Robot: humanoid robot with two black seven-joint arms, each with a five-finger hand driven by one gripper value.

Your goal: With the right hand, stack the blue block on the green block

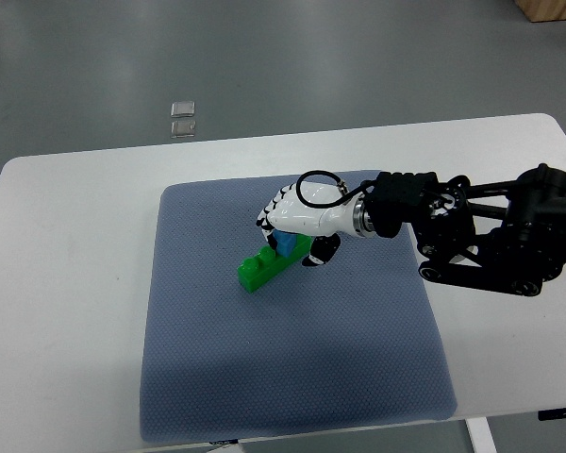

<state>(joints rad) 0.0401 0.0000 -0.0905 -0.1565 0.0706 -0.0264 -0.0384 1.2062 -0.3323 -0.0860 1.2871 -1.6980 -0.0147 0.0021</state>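
The white, black-jointed right hand [297, 222] is open around the small blue plastic block [287, 243], which sits just beneath its fingers atop the green studded plastic block [267, 265], so placement looks complete, with the block released.

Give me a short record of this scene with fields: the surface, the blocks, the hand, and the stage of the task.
surface: white table with a grey-blue fabric mat on it
green block: green plastic brick, lying on the mat
blue block: small blue plastic brick, on the green block's middle
right hand: white robot hand, open at the blue block
left hand: not in view
stage: blue block at the green block, already released
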